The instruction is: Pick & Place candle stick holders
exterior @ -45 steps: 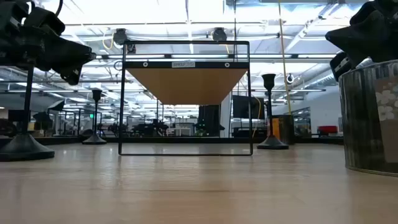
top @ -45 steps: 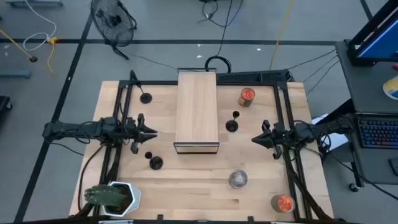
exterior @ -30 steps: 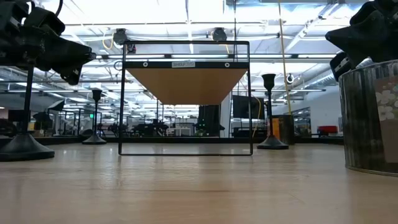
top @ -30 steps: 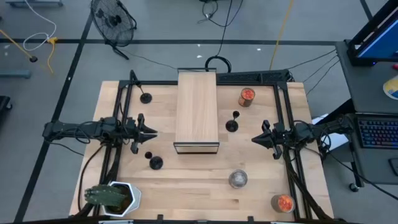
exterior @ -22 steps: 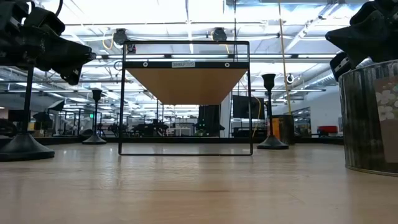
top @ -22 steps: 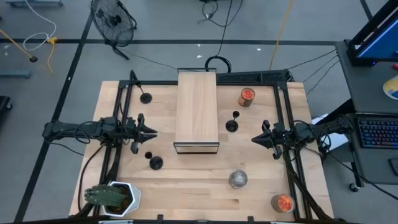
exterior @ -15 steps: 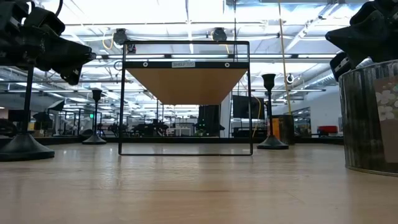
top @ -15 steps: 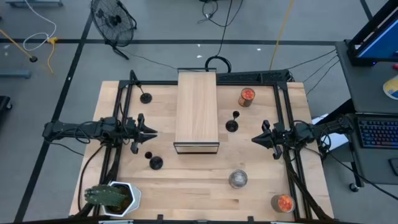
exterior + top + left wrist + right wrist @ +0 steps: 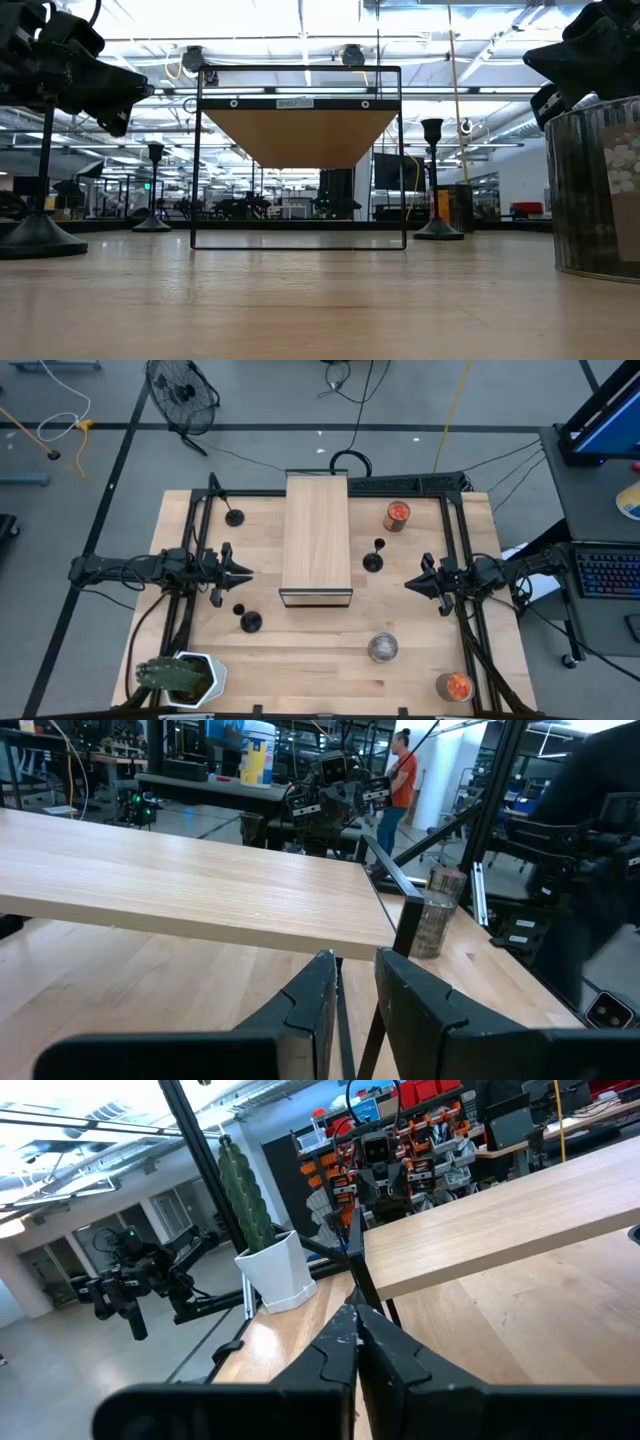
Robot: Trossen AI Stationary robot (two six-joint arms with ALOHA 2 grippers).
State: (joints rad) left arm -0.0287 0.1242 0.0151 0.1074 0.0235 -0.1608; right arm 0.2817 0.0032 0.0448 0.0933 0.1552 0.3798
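Note:
Three black candle stick holders stand on their round bases on the wooden table: one far left, one right of the shelf, one near left. In the low view the same three show, near left, far left and right. My left gripper hovers at the table's left, pointing level toward the shelf; its fingers stand slightly apart with nothing between them. My right gripper hovers at the right, pointing left, its fingers shut on nothing.
A wooden shelf on a black frame stands mid-table toward the far edge. Jars with orange contents stand far right and near right. There is also a silvery jar right of centre toward the near edge, and a potted plant at the near left corner.

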